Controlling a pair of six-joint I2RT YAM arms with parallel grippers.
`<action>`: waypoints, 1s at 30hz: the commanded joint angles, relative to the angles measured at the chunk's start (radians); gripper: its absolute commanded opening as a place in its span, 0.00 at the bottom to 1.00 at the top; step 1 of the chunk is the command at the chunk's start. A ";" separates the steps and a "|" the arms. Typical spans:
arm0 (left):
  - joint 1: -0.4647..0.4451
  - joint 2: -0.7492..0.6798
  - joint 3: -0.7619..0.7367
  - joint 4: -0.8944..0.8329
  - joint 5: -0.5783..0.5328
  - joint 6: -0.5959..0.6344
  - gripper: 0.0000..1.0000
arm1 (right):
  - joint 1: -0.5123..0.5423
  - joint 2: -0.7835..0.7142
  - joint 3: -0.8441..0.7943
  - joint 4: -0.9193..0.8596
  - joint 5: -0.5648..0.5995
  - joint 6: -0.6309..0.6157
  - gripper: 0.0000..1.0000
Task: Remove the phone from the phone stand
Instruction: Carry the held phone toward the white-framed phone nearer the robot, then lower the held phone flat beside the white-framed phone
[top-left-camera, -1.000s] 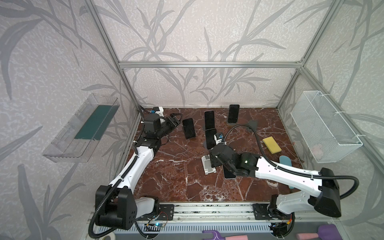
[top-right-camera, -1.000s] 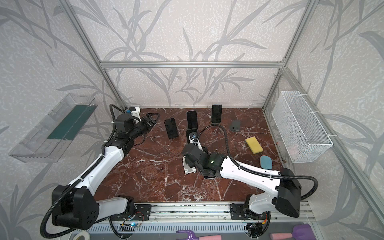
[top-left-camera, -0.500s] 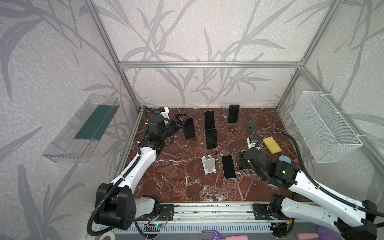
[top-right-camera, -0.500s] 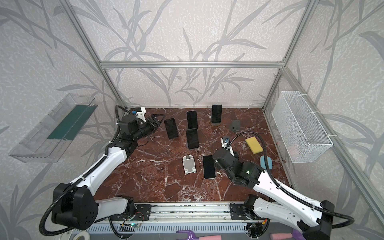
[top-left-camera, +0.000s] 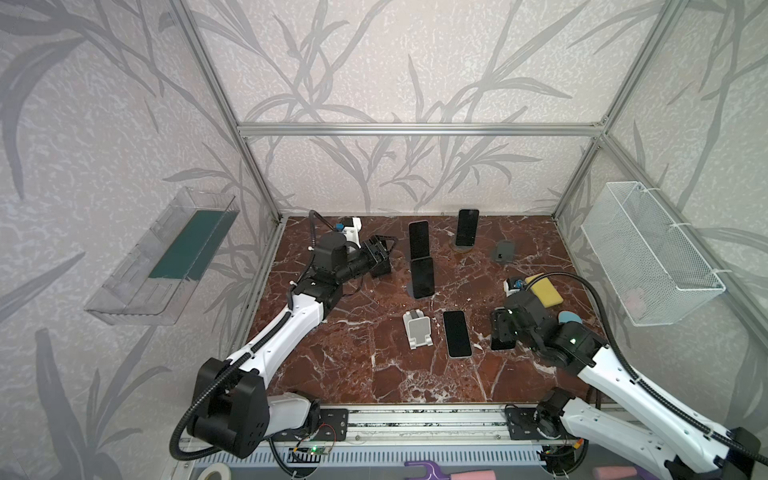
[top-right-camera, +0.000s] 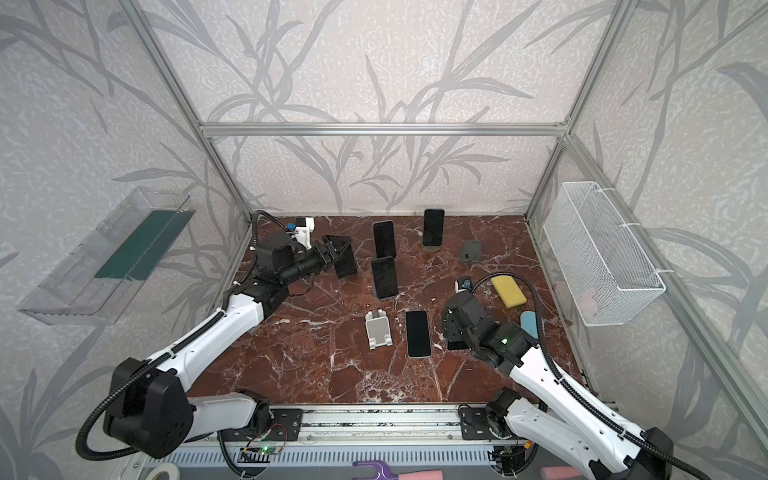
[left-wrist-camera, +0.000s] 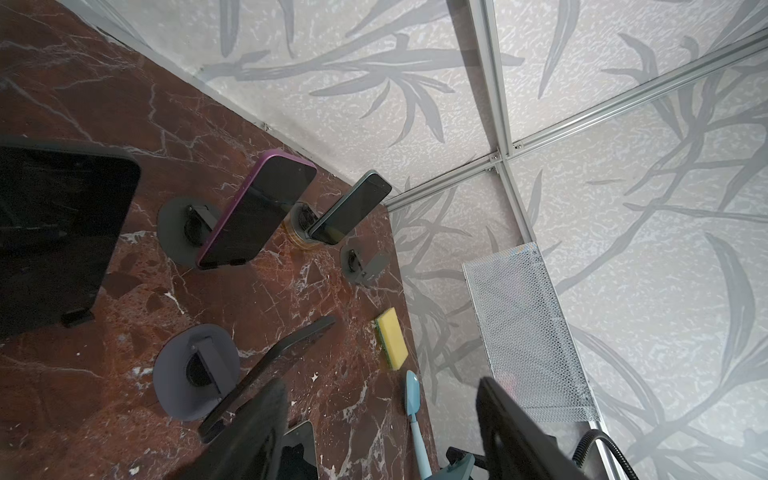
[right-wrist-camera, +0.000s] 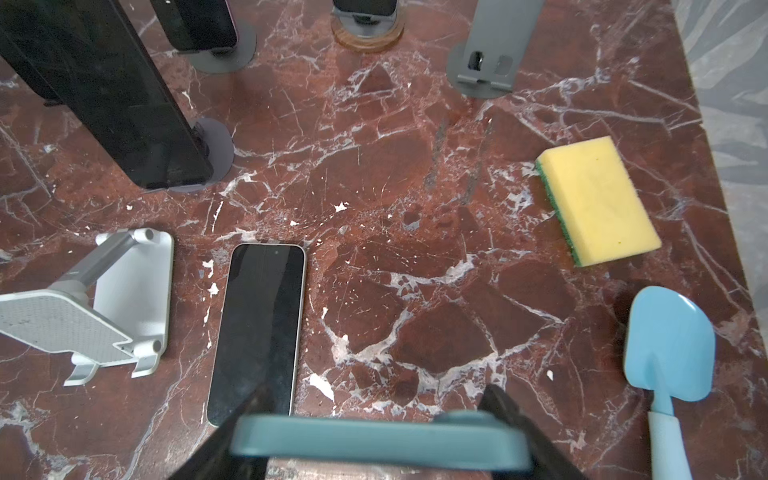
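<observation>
Jaws of the right gripper (right-wrist-camera: 380, 399) are clamping a teal phone (right-wrist-camera: 374, 440), the arm having drawn back rightward from the empty white phone stand (top-left-camera: 417, 330) since a second ago. The left gripper (left-wrist-camera: 380, 384) is moving rightward, jaws parted and empty beside a black phone (top-right-camera: 348, 266). The wire basket (top-left-camera: 648, 257) is holding a pink thing (top-left-camera: 634, 298); the clear wall bin (top-left-camera: 137, 282), a green sheet (top-left-camera: 187, 245).

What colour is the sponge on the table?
The rectangular sponge is yellow with a green layer; right wrist view.
</observation>
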 joint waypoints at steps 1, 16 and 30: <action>-0.003 0.006 -0.004 0.031 0.013 -0.004 0.72 | -0.015 0.029 -0.006 0.058 -0.048 -0.027 0.73; -0.003 0.016 -0.009 0.042 0.014 -0.020 0.72 | -0.180 0.196 -0.038 0.166 -0.236 -0.069 0.72; -0.003 0.016 -0.008 0.031 0.003 -0.006 0.72 | -0.200 0.332 -0.038 0.199 -0.253 -0.039 0.72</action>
